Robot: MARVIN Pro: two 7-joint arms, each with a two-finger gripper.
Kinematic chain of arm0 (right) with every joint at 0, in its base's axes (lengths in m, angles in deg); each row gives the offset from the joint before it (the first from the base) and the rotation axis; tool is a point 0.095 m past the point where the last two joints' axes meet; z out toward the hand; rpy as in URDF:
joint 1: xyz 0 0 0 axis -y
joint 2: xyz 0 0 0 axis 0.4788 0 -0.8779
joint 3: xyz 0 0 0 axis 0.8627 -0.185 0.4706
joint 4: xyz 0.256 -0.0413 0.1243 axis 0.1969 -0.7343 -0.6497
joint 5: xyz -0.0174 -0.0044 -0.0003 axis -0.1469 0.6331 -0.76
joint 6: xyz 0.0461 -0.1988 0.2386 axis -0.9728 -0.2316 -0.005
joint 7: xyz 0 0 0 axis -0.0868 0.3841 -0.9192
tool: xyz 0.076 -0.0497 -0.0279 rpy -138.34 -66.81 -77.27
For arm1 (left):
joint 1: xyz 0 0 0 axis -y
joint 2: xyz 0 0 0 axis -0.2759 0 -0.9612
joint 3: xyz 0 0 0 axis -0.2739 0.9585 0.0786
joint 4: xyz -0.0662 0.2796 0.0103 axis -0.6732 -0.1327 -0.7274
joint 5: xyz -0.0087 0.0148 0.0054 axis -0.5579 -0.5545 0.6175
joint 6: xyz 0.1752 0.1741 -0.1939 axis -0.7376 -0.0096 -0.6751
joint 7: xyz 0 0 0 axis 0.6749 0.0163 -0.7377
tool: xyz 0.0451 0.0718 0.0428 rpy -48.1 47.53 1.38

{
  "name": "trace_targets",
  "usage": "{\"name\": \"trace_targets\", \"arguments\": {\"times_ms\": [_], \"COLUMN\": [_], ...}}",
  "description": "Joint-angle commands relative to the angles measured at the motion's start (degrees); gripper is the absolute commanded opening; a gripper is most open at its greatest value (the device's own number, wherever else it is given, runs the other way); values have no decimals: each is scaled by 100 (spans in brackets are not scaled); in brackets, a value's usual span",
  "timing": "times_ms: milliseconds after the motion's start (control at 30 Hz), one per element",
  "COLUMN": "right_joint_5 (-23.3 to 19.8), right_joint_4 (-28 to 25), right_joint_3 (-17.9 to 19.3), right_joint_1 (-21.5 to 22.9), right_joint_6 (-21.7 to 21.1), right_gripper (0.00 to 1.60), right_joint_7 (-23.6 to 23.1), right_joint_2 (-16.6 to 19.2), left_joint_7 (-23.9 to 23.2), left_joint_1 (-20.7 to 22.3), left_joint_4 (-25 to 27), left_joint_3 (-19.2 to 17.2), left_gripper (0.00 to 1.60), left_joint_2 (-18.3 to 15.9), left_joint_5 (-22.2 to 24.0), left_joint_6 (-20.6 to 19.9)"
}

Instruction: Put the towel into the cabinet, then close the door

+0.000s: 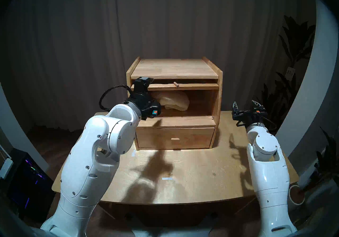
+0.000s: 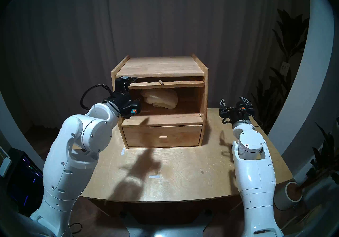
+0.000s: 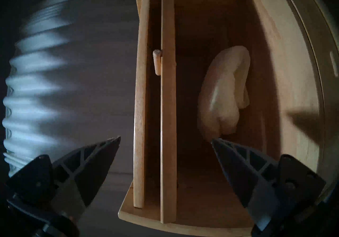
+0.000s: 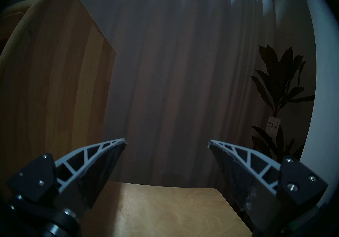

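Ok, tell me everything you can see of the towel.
The towel is a cream-white cloth, soft and thick-looking, bunched into a rounded, folded lump rather than spread flat. It lies inside the cabinet in its open main compartment, toward the back, resting on the compartment floor. Nothing grips it: the left gripper is open in front of the opening, with the towel beyond its fingertips.

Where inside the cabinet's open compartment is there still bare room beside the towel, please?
The compartment floor right of the towel, up to the cabinet right wall, is bare, as is the front strip of floor. The left side is crowded: the open left gripper straddles the raised door edge there.
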Motion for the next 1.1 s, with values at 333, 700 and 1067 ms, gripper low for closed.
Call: {"name": "trace_targets", "arguments": {"times_ms": [333, 700, 1067], "right_joint_5": [-22, -43, -64], "right_joint_4": [-155, -157, -141], "right_joint_3": [-22, -39, -56], "right_joint_1": [23, 18, 21], "right_joint_6": [-11, -15, -3], "right_gripper": [160, 160, 160], "right_joint_7": [13, 34, 56], "right_joint_2": [29, 51, 73], "left_joint_7": [227, 374, 494], "left_joint_1": [554, 918, 1474], "left_joint_4": [-528, -1143, -1747], "left_joint_3": [-146, -9, -162], "left_gripper": [160, 160, 160], "left_joint_2": [18, 238, 515], "left_joint_5": [-67, -111, -133], "left_joint_6": [188, 288, 309]}}
